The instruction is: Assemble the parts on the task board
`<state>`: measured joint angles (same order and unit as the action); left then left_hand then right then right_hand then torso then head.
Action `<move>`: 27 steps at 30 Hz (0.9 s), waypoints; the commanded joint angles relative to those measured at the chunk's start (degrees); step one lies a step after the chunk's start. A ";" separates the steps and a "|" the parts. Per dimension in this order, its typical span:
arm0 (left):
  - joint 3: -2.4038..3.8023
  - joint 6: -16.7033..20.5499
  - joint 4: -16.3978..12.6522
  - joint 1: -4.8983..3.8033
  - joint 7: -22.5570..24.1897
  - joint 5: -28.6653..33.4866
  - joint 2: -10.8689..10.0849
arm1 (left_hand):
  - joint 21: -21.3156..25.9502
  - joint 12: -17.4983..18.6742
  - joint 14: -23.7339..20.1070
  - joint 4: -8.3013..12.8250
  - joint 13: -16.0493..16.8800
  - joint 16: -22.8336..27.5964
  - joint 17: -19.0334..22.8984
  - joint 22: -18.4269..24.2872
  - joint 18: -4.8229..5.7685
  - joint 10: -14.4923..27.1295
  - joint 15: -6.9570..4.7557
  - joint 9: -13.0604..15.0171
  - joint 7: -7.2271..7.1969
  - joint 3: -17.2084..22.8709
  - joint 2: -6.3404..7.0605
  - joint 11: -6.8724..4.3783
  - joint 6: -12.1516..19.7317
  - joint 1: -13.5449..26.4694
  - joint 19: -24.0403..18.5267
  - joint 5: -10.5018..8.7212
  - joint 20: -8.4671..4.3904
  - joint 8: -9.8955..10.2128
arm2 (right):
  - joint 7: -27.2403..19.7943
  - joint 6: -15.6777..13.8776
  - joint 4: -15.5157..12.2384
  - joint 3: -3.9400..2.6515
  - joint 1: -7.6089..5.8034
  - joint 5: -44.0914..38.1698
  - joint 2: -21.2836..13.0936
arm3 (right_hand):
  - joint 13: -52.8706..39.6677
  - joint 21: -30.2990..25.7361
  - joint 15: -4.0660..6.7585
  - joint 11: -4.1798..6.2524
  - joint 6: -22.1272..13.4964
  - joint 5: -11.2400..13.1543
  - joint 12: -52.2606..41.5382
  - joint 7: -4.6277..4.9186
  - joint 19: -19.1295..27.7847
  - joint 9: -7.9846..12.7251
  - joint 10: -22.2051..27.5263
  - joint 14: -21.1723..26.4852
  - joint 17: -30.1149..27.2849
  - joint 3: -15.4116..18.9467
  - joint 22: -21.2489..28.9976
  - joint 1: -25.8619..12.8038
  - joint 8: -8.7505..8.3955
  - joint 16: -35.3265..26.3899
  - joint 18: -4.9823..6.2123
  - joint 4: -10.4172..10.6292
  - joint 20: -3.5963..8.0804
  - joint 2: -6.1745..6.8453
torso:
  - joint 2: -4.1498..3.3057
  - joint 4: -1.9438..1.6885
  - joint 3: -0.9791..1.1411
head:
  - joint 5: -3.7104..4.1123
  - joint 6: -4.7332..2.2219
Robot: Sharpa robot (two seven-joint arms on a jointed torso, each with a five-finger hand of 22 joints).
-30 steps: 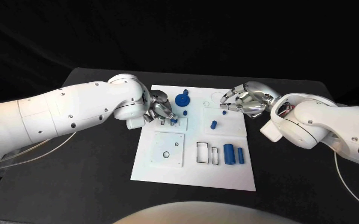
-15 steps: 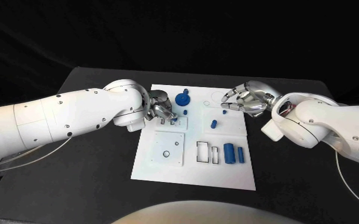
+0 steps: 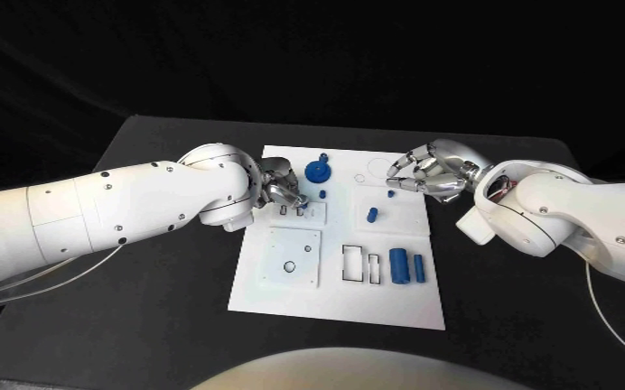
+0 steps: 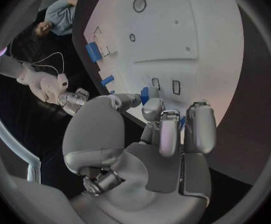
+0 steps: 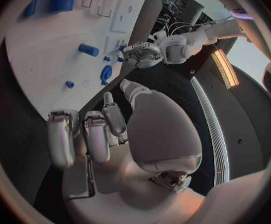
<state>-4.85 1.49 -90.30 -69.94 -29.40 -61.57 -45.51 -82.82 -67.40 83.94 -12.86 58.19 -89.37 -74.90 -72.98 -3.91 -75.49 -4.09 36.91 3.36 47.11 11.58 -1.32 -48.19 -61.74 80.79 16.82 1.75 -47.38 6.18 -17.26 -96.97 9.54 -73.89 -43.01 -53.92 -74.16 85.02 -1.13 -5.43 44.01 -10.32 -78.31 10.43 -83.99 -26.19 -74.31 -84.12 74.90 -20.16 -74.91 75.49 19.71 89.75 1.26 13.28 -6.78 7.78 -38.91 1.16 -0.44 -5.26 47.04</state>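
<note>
The white task board [image 3: 339, 304] lies in the middle of the table. My left hand [image 3: 280, 190] hovers over the board's left edge, just above two small slots [image 3: 293, 212]. In the left wrist view its thumb and a finger pinch a small blue part [image 4: 144, 93] close to those slots [image 4: 165, 85]. My right hand [image 3: 427, 173] hangs over the board's far right corner with bent fingers [image 5: 95, 134] and nothing between them. A blue round part [image 3: 317, 173], a small blue peg [image 3: 389, 195] and a short blue cylinder [image 3: 371, 216] lie on the board.
Two larger blue blocks [image 3: 407, 267] stand beside empty rectangular outlines [image 3: 361, 265] on the board's near right. A square plate with a ring [image 3: 292, 260] sits at its near left. Black table surrounds the board on all sides.
My left hand has barely moved and stays by the two slots, still holding the small blue part. The right hand has barely moved.
</note>
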 commanded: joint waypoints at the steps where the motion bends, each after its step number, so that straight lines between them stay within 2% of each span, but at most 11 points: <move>1: 0.00 -0.68 -0.02 0.04 -1.24 -0.93 0.17 | -0.28 -0.36 5.94 12.14 0.21 -0.37 -14.70 -0.34 0.41 -0.58 -0.55 -0.05 -0.38 12.17 -0.06 -0.05 -0.95 0.57 0.45 0.37 0.02 -0.43 | 0.04 0.87 0.00 0.00 0.04 -0.82 -0.02 | 0.04 -0.20 0.10 -0.05 -0.43 0.28 0.17 -0.11 -3.32 -0.05 0.30 -5.49 13.60 0.09 -9.60 -0.56 0.05 -0.31 0.33 0.10 0.05 -0.07 | -0.04 0.00 0.01 | -0.04 0.12; 12: -0.02 -3.49 0.19 0.06 -3.11 -1.32 0.43 | -0.42 -0.52 6.00 12.41 0.33 -0.51 -14.92 -0.62 0.47 -0.71 -0.63 -0.15 -0.47 12.29 -0.15 -0.14 -1.01 1.09 0.61 1.33 -0.07 -0.69 | 0.05 0.86 -0.05 0.00 0.04 -0.87 -0.04 | 0.06 -0.19 0.11 -0.05 -0.43 0.26 0.18 -0.12 -3.32 -0.06 0.31 -5.49 13.60 0.11 -9.62 -0.58 0.09 -0.31 0.33 0.13 0.05 -0.07 | 0.00 0.02 -0.01 | 0.03 0.35; 27: -0.03 -4.35 0.56 0.05 -3.85 -1.84 1.03 | -0.48 -0.69 6.05 12.53 0.52 -0.61 -15.07 -0.73 0.49 -0.84 -0.64 -0.19 -0.49 12.25 -0.16 -0.16 -1.05 1.35 0.66 1.75 -0.10 -0.84 | 0.02 0.86 -0.12 0.00 0.04 -0.89 -0.09 | 0.06 -0.25 0.13 -0.02 -0.43 0.14 0.17 -0.15 -3.30 -0.09 0.30 -5.48 13.57 0.16 -9.56 -0.60 0.23 -0.32 0.35 0.23 0.06 -0.11 | -0.01 0.01 -0.02 | 0.00 0.57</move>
<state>-4.89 -1.44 -89.72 -69.89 -32.84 -62.98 -44.63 -83.04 -67.88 84.15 -12.86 58.62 -89.60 -74.95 -73.66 -3.93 -76.06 -4.30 36.74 2.97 47.12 11.96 -1.49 -48.99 -60.44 80.99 18.34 1.55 -47.95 6.24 -17.26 -97.02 9.54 -73.89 -43.26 -54.01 -74.16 85.02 -1.13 -5.43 44.01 -10.32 -78.31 10.43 -83.99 -26.21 -74.31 -84.12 74.90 -20.16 -74.95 75.49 19.70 89.75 1.26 13.28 -6.78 7.78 -38.93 1.15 -0.46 -5.25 47.59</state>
